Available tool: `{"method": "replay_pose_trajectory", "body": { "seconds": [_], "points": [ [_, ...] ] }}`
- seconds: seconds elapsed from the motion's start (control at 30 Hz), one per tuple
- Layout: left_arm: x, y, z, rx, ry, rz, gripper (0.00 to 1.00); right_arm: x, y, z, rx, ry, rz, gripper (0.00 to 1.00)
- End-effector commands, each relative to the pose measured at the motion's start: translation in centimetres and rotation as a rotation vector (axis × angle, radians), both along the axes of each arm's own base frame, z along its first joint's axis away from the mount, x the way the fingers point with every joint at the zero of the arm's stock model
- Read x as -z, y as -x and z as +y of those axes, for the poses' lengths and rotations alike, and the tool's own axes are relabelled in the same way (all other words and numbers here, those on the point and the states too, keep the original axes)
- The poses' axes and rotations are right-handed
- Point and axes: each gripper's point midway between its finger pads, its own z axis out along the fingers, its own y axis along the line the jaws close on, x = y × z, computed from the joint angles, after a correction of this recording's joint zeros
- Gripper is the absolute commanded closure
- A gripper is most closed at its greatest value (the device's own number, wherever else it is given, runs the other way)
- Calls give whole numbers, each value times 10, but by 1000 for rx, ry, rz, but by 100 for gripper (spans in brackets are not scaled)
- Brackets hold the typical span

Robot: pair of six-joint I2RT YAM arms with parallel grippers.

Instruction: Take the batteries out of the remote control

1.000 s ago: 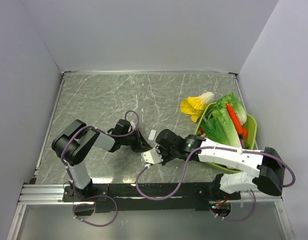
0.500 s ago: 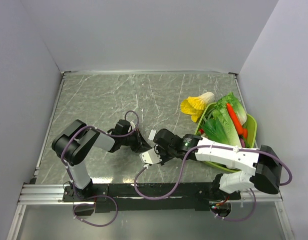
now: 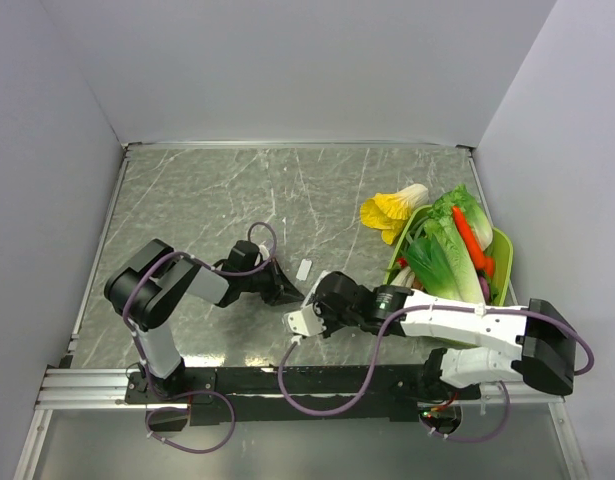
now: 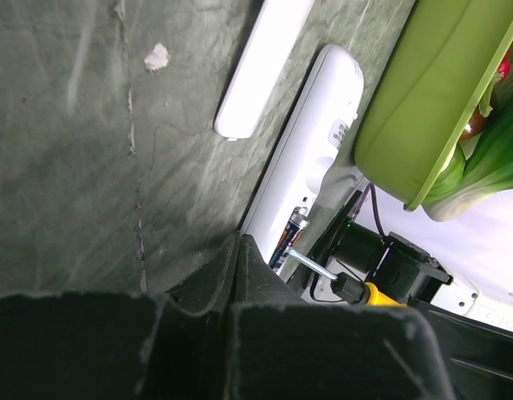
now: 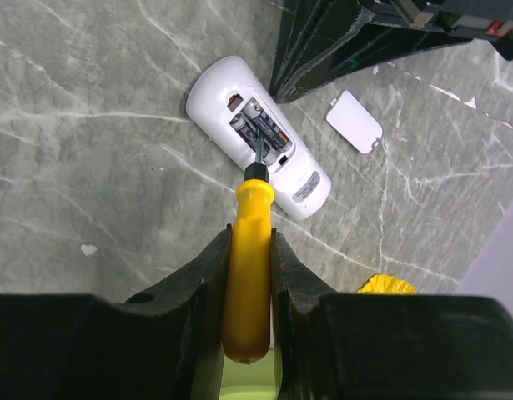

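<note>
Two cylindrical batteries [image 5: 269, 127] in rounded white remote [image 5: 213, 98]

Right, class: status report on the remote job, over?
Left gripper shut, beside remote. Right gripper holds screwdriver, tip at batteries. Both seated in remote, none out. Cover off, alongside; nothing blocking.

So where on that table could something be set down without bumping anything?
Bare: the far half of the table, between the back wall and the loose white plate. Crowded: the near middle, where the left gripper, the right gripper with its screwdriver and the remote control meet, and the right side by the vegetable basket.
</note>
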Motion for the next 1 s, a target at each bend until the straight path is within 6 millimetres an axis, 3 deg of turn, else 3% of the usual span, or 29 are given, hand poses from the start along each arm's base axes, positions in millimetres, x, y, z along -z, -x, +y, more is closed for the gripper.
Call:
{"method": "replay_pose_trajectory", "body": {
  "seconds": [0.0, 0.4, 0.77, 0.97],
  "points": [
    [1, 11, -7, 41, 29, 13, 99, 14, 3, 7, 34, -66, -13, 100],
    [-1, 11, -6, 34, 17, 6, 99, 9, 7, 5, 50, -122, -15, 100],
    [-5, 8, -5, 20, 3, -7, 99, -15, 1, 17, 28, -176, -49, 100],
    [-5, 9, -5, 22, 3, -4, 99, -22, -2, 13, 26, -163, -77, 100]
  ]
}}
